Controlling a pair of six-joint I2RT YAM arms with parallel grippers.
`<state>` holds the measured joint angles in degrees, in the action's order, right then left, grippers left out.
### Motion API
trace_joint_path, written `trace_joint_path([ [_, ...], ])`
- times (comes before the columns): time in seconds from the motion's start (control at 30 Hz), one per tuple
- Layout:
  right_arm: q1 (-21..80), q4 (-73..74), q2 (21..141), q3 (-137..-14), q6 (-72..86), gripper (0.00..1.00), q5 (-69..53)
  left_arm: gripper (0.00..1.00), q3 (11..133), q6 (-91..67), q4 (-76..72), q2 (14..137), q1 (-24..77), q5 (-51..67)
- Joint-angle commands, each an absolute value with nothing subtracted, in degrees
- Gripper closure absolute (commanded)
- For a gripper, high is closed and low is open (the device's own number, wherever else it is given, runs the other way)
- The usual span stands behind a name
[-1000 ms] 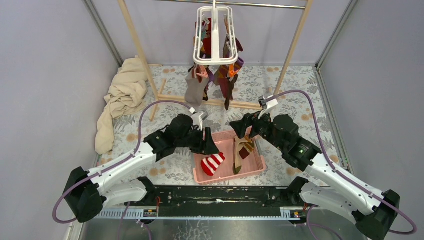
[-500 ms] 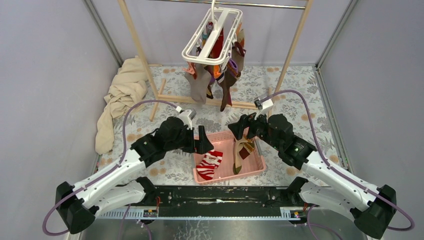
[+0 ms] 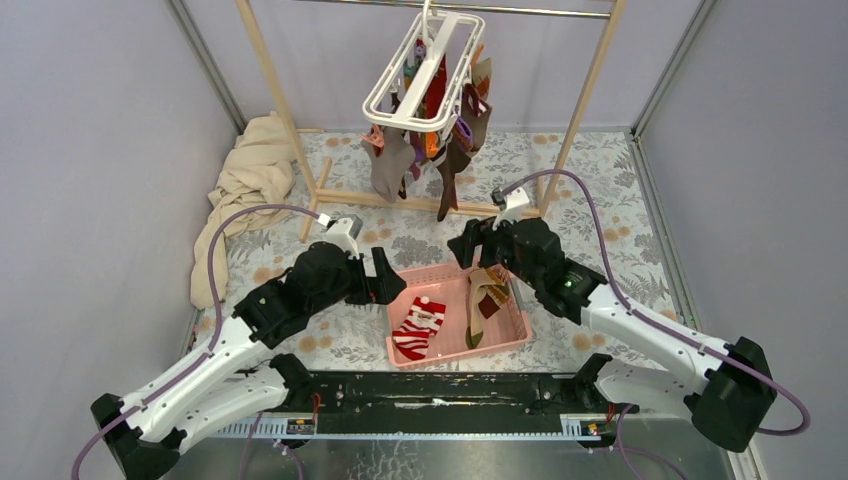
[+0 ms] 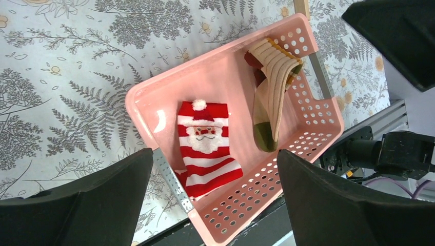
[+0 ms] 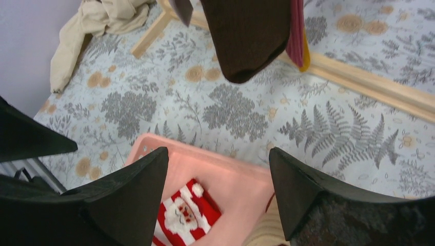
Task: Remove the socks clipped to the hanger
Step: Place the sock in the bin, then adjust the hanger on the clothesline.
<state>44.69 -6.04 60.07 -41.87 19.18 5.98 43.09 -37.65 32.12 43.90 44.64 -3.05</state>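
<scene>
The white hanger (image 3: 425,75) hangs tilted from the rail. Several socks are clipped under it, among them a grey-brown one (image 3: 386,170) and a dark brown one (image 3: 448,180) (image 5: 246,36). A red-white striped Santa sock (image 3: 418,327) (image 4: 208,148) (image 5: 187,218) and a beige sock (image 3: 485,298) (image 4: 274,87) lie in the pink basket (image 3: 520,322) (image 4: 149,110) (image 5: 231,174). My left gripper (image 3: 392,285) (image 4: 214,154) is open and empty at the basket's left edge. Over the basket's far edge, my right gripper (image 3: 470,248) (image 5: 218,151) is open and empty, below the dark brown sock's toe.
A beige cloth (image 3: 245,190) (image 5: 97,20) is heaped at the far left. The tall wooden rail frame (image 3: 275,90) stands behind, its base bar (image 3: 420,205) (image 5: 369,84) lying across the floral table cover. Grey walls close both sides.
My left gripper opened, let the striped sock drop flat into the basket, and drew back left. The hanger swung and tilted. My right gripper moved a little toward the hanger.
</scene>
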Motion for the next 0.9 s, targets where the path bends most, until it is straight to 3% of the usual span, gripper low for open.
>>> trace_joint_path([
  [0.0,44.44,-14.60,62.71,-46.87,17.53,0.21,10.00,0.02,44.16,-38.15,33.05,43.12,44.91,-5.97],
  [0.3,44.46,-23.47,69.75,-51.23,17.35,0.22,15.72,0.02,43.61,-38.33,33.83,41.45,44.83,-6.25],
  [0.47,45.35,-24.83,70.21,-51.31,19.62,0.33,11.87,0.02,44.01,-38.32,34.90,40.63,44.85,-7.93],
  [0.87,61.02,-30.32,73.13,-45.74,20.30,0.31,24.10,0.02,44.29,-39.23,35.94,39.53,44.87,-11.19],
])
